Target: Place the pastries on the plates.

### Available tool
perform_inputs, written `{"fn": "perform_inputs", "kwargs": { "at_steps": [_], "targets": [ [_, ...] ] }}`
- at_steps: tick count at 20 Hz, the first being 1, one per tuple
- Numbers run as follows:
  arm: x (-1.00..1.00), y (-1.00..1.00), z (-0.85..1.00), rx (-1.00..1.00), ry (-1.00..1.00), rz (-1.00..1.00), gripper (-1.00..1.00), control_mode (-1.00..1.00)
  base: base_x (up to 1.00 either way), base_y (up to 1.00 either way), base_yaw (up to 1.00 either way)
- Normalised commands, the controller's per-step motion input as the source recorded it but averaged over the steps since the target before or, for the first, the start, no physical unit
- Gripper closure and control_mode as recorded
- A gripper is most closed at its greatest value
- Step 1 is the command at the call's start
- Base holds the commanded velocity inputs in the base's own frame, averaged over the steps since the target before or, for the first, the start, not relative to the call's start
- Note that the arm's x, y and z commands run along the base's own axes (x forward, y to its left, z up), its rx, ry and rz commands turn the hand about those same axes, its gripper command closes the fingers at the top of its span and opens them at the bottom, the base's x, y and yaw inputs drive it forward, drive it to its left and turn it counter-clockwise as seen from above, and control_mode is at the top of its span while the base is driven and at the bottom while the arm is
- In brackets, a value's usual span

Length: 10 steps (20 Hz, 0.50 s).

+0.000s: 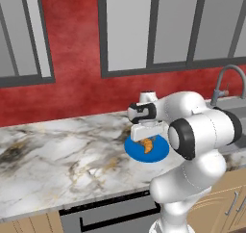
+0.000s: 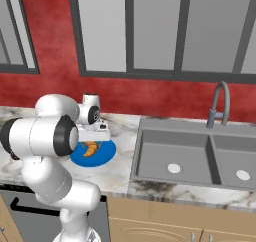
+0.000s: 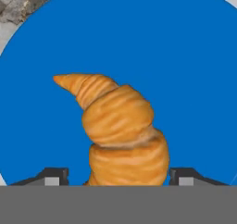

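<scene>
Directly above a blue plate (image 1: 161,152) on a marble counter (image 1: 57,155), the gripper (image 3: 112,176) of a white arm is seen poised low over a golden-brown croissant (image 3: 121,130). From the hand view, the pastry is shown lying on the plate's blue surface, well inside the rim, its pointed end turned away from the hand and its thicker end between the two dark fingertips (image 3: 52,176). A sliver of blue is visible between each tip and the croissant, so the jaws are judged parted and the pastry let go rather than pinched. The croissant's placement is taken as complete: it appears to rest on the plate under its own weight, roughly central, which would keep it from rolling off the edge.

The hand is held close above the plate, presumably because a pastry this soft is best set down gently rather than dropped. A straight lift would be needed to clear it without nudging it, since the fingertips flank it closely.

Beside the plate, to the right, a grey double sink (image 2: 192,158) with a curved tap (image 2: 220,103) is set into the counter. A red wall (image 1: 72,83) with grey-framed windows (image 2: 130,28) runs behind. Nothing is seen lying near the plate that would block a withdrawal. The donut and the second plate cannot be made out, so the remaining half of the job is judged still to be done.
</scene>
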Motion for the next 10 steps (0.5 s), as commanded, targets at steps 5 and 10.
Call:
{"fn": "perform_inputs", "kwargs": {
  "at_steps": [5,10],
  "targets": [
    [-0.1,0.0,0.09,0.0,-0.02,0.0,-1.0,-1.0,0.0,0.0,0.0],
    [-0.36,-0.04,0.54,0.0,-0.09,0.0,-1.0,-1.0,0.0,0.0,0.0]
  ]
}}
